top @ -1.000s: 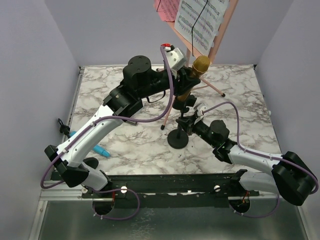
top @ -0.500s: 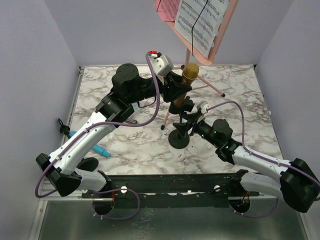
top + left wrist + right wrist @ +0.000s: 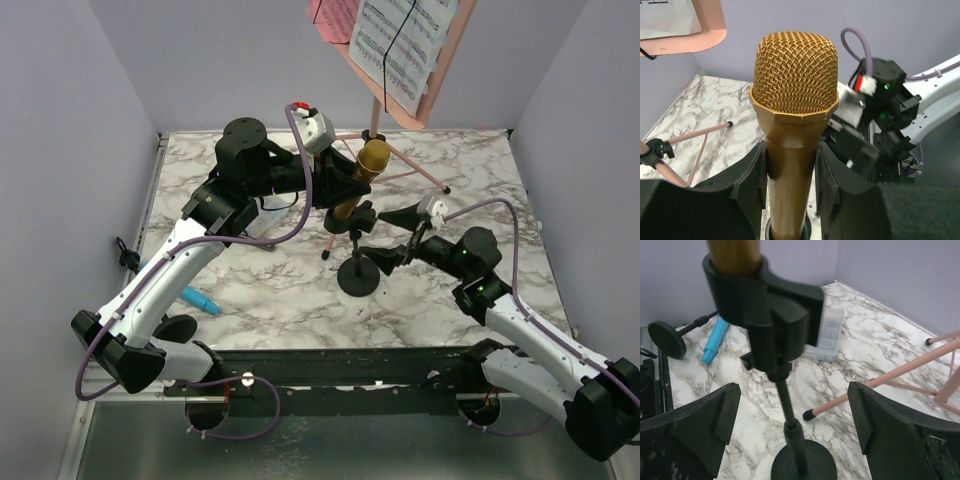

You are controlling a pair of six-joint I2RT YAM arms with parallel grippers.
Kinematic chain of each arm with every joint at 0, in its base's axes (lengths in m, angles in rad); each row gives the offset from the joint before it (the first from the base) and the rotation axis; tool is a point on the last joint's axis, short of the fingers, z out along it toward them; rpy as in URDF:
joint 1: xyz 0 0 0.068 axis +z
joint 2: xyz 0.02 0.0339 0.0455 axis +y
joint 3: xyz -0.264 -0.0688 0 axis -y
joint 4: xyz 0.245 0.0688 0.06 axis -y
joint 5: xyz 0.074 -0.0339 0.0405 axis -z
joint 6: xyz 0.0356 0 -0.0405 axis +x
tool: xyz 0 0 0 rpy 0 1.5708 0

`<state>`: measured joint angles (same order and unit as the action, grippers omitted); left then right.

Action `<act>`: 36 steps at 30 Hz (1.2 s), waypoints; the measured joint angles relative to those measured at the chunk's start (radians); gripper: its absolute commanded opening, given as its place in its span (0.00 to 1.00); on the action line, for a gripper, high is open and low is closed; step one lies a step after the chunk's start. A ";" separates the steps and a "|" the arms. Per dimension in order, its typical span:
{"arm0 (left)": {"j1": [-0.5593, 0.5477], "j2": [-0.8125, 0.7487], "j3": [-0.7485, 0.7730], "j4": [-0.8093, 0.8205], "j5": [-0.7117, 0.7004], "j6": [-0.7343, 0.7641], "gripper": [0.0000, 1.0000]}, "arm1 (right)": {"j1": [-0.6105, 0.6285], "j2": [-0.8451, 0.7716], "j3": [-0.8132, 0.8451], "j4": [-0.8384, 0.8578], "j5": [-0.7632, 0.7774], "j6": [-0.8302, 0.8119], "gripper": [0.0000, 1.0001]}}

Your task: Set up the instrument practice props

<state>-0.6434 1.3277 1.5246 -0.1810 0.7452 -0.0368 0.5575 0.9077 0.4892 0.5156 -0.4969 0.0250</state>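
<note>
Top external view: the gold microphone (image 3: 368, 162) sat tilted in the clip at the top of the black mic mount (image 3: 357, 280), as I watched from the remote desk. The left gripper (image 3: 342, 192) was clenched on the microphone's handle just above that clip; my left wrist view showed both fingers (image 3: 751, 176) pressed against the gold shaft. The right gripper (image 3: 393, 237) stood released just right of the mount, and in the right wrist view its jaws were spread wide on either side of the post without touching it. Behind the mount rose the pink music rack (image 3: 446, 62) carrying sheet-music pages (image 3: 400, 45), one tripod leg (image 3: 880, 380) ending near the mount's base. Left of the mount lay the blue microphone (image 3: 200, 300), with a second mic mount (image 3: 665, 337) and a clear plastic box (image 3: 827, 335) near it.
</note>
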 measured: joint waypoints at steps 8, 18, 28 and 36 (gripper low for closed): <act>0.006 0.000 -0.001 0.001 0.046 0.012 0.00 | -0.197 0.111 0.113 0.136 -0.396 0.119 0.99; 0.009 0.000 -0.012 0.026 0.076 0.010 0.00 | -0.197 0.329 0.217 0.361 -0.669 0.261 0.97; 0.009 0.000 -0.016 0.035 0.085 0.005 0.00 | -0.197 0.420 0.257 0.501 -0.740 0.384 0.82; 0.009 0.000 -0.024 0.051 0.097 -0.004 0.00 | -0.197 0.440 0.260 0.553 -0.742 0.431 0.61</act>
<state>-0.6342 1.3277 1.5005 -0.1303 0.8421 -0.0406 0.3607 1.3476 0.7494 1.0683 -1.2392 0.4561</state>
